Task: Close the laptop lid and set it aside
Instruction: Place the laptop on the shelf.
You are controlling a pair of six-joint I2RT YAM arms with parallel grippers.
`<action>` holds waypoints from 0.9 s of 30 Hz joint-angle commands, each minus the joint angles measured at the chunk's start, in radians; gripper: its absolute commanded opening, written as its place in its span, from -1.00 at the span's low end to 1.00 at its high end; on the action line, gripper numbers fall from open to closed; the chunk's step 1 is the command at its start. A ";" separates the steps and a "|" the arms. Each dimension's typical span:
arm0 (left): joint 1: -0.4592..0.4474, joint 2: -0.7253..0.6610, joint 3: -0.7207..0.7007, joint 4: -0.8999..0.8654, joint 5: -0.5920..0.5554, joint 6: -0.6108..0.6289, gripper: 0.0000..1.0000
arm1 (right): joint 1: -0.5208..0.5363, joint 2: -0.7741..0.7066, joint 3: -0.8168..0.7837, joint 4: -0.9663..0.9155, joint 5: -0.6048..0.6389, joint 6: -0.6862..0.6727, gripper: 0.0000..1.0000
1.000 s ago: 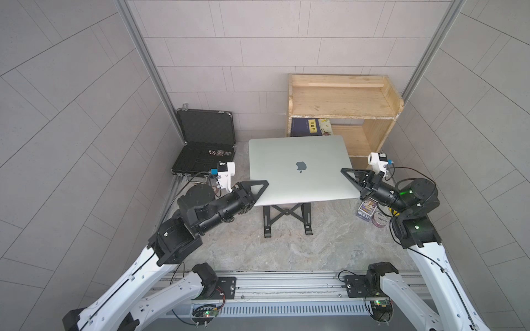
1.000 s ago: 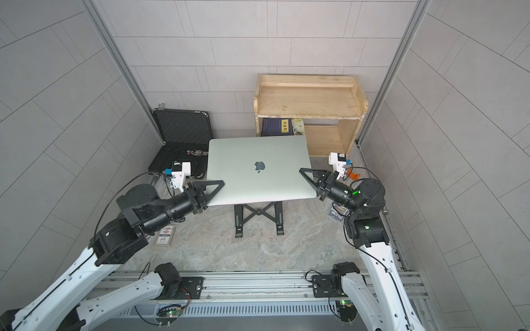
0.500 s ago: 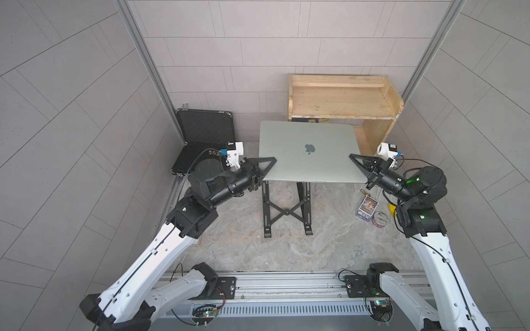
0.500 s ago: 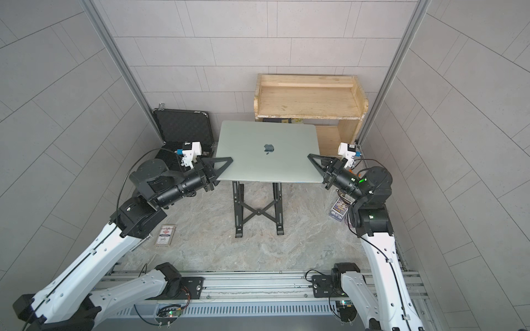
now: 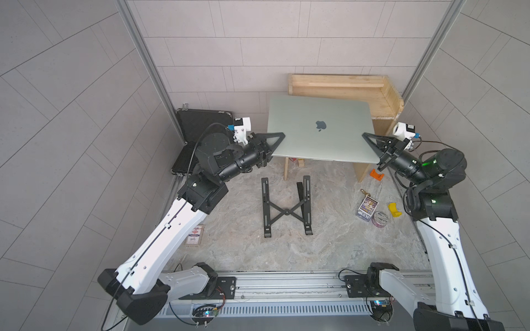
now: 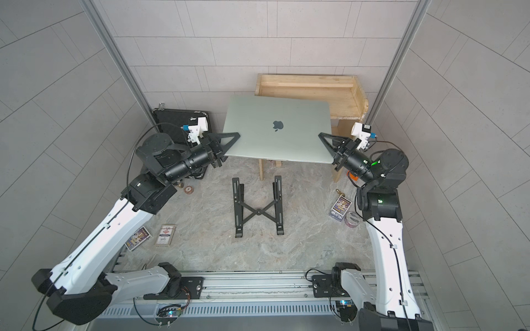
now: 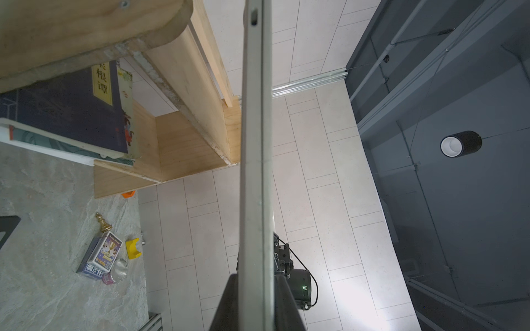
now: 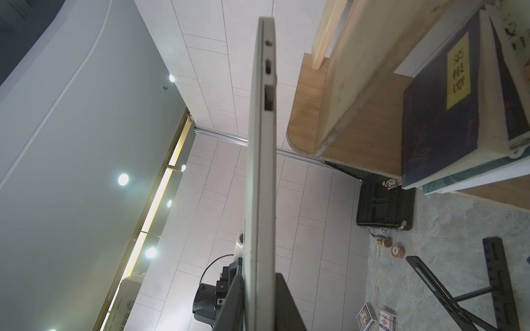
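At far left we see the open black briefcase. Next, our left gripper is clamped on the left edge of the laptop, with the laptop lid folded shut and logo-side up. We hold it in the air above the black folding stand. Our right gripper pinches its right edge, in front of the wooden shelf.

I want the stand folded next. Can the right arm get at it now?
Probably not yet: the right tool is shut on the laptop, sharing the lift with the left tool. The stand itself lies uncovered.
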 commanded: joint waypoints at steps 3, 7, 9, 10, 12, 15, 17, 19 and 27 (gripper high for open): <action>-0.060 0.127 0.114 0.048 0.219 0.049 -0.78 | 0.016 0.031 0.084 0.125 -0.011 -0.044 -1.00; -0.062 0.205 0.187 0.056 0.249 0.048 -0.78 | -0.014 0.059 0.109 0.124 -0.011 -0.050 -1.00; -0.060 0.242 0.213 0.061 0.256 0.045 -0.78 | -0.031 0.068 0.116 0.118 -0.015 -0.059 -1.00; -0.060 0.259 0.226 0.065 0.259 0.043 -0.78 | -0.039 0.071 0.118 0.116 -0.019 -0.064 -1.00; -0.062 0.292 0.255 0.077 0.266 0.036 -0.78 | -0.059 0.076 0.121 0.102 -0.023 -0.074 -1.00; -0.063 0.348 0.296 0.089 0.285 0.027 -0.78 | -0.084 0.077 0.119 0.088 -0.027 -0.090 -1.00; -0.064 0.382 0.330 0.090 0.296 0.023 -0.78 | -0.100 0.075 0.119 0.075 -0.029 -0.102 -1.00; -0.065 0.417 0.359 0.089 0.307 0.019 -0.78 | -0.118 0.073 0.121 0.062 -0.030 -0.113 -1.00; -0.064 0.512 0.424 0.084 0.326 0.010 -0.77 | -0.184 0.072 0.109 0.027 -0.018 -0.136 -1.00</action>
